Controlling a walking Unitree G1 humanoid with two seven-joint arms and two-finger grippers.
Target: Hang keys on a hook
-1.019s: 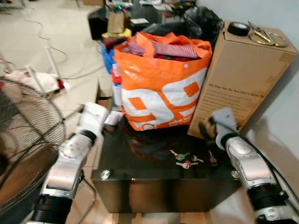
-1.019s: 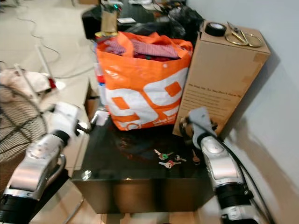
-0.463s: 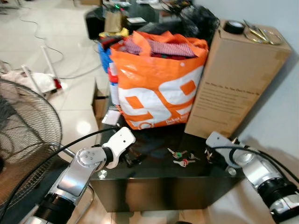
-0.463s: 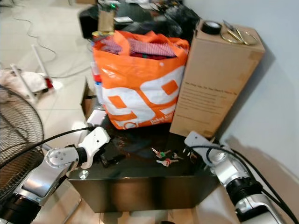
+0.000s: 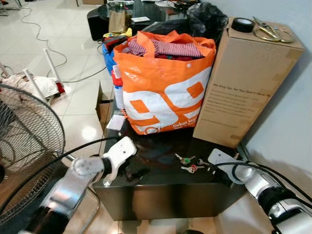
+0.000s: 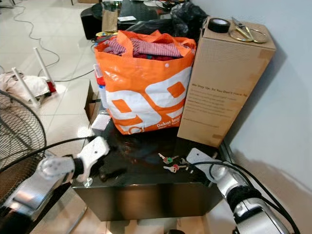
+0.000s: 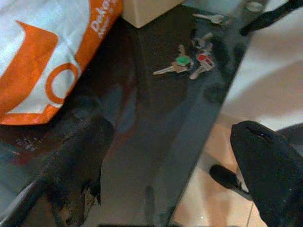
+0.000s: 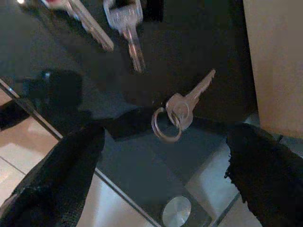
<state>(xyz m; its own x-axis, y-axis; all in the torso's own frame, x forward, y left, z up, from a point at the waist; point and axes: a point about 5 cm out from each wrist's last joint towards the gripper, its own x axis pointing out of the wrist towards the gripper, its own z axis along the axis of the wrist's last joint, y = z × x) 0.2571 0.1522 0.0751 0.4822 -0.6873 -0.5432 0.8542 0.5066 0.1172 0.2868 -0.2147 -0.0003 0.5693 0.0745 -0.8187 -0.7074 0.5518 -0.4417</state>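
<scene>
Key point(image 8: 182, 106) – between right hand's point(image 8: 163, 156) spread fingers.

eyes: high, facing down at table point(image 5: 161, 180) | wrists: close, low | shared: keys point(image 7: 189, 60)

Glossy black table point(image 5: 161, 195) on pale tiled floor point(image 5: 73, 97) (glare spots); grey wall point(image 5: 292, 112) at right; wire fan guard point(image 5: 24, 141) at left.

Black glossy table point(image 5: 161, 183): keys point(image 5: 187, 164), orange bag point(image 5: 163, 90), cardboard box point(image 5: 243, 85) on top.
</scene>
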